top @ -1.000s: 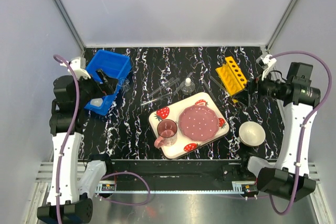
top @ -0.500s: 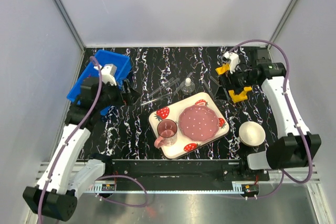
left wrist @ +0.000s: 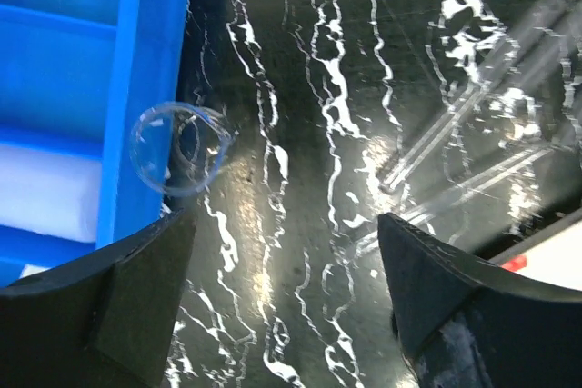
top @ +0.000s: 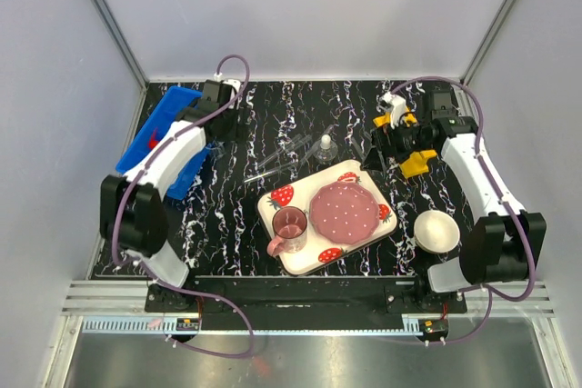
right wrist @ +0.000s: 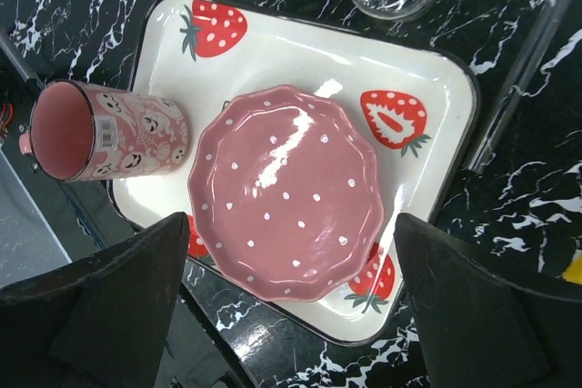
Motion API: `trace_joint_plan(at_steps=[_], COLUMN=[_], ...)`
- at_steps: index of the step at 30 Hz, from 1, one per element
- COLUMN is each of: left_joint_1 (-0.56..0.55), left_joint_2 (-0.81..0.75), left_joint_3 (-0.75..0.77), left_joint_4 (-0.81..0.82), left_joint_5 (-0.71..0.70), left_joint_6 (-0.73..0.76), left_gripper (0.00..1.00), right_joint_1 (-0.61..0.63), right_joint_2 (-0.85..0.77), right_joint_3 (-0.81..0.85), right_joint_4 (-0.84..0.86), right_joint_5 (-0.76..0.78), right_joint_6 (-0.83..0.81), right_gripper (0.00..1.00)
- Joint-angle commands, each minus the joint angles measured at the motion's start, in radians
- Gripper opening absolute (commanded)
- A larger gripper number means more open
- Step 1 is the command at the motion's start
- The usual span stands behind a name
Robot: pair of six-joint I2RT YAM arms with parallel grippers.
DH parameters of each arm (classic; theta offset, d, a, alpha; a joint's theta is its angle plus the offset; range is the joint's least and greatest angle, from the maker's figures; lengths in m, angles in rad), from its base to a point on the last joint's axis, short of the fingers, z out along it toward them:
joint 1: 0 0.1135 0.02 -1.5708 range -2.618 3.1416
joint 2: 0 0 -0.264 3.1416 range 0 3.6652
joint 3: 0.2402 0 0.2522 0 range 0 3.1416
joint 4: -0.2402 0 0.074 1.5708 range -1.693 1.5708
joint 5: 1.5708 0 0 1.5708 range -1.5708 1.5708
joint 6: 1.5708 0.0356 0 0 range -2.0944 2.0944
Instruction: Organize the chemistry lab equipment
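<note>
I read these colours: table (top: 273, 106) black with white marble veining; bin (left wrist: 150, 34) blue; rack (top: 420, 163) yellow; tray (right wrist: 300, 47) white with red strawberries; plate (right wrist: 286, 193) pink with white dots; cup (right wrist: 136, 138) pink with a face print.

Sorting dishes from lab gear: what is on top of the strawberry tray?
A pink dotted plate and a pink printed cup rest on the tray. The tray's surface beneath them is covered.
</note>
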Motion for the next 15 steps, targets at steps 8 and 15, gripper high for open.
trace_joint_plan(at_steps=[8,15], left_joint_1=[0.067,0.090], left_joint_2=[0.244,0.325], left_joint_3=[0.223,0.244], left_joint_4=[-0.070,-0.099], left_joint_5=[-0.038,0.019], left_joint_6=[0.142,0.166], left_gripper=[0.64,0.50], right_joint_1=[0.007,0.007], right_joint_2=[-0.138,-0.121], right_joint_3=[-0.139,-0.141], right_joint_4=[0.145,0.143], right_joint_5=[-0.062,-0.065], right_joint_6=[0.009,0.018], right_gripper=[1.00,1.00])
